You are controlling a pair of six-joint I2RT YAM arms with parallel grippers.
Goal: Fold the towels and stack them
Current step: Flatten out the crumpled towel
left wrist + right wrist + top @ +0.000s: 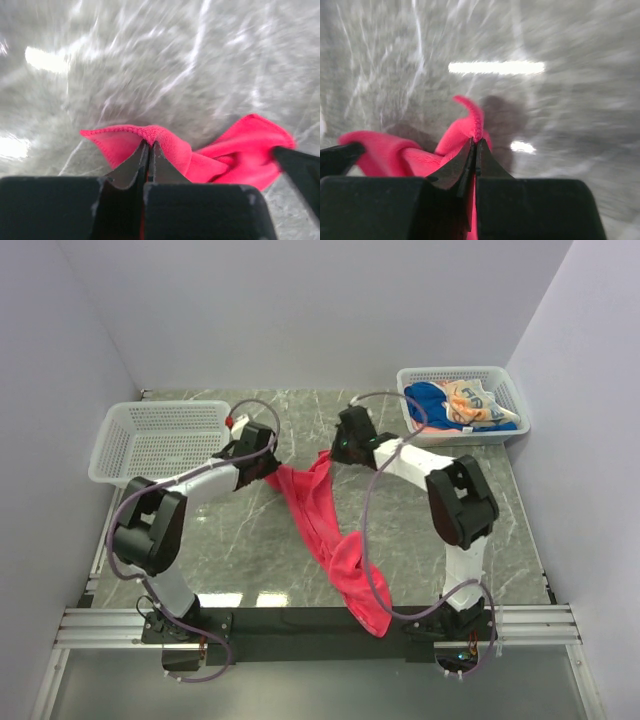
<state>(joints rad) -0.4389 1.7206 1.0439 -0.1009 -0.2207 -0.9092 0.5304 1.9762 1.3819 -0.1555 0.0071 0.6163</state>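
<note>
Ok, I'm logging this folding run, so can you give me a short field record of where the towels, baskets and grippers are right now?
left gripper: shut on a corner of the pink towel
right gripper: shut on another edge of the pink towel
pink towel: unfolded, twisted, trailing across the table to its near edge
right basket: far right, holds a blue towel and a printed towel
left basket: far left, beside the left arm

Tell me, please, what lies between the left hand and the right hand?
A short stretch of the pink-red towel, pinched by the left hand and the right hand; the top view shows it best.
</note>
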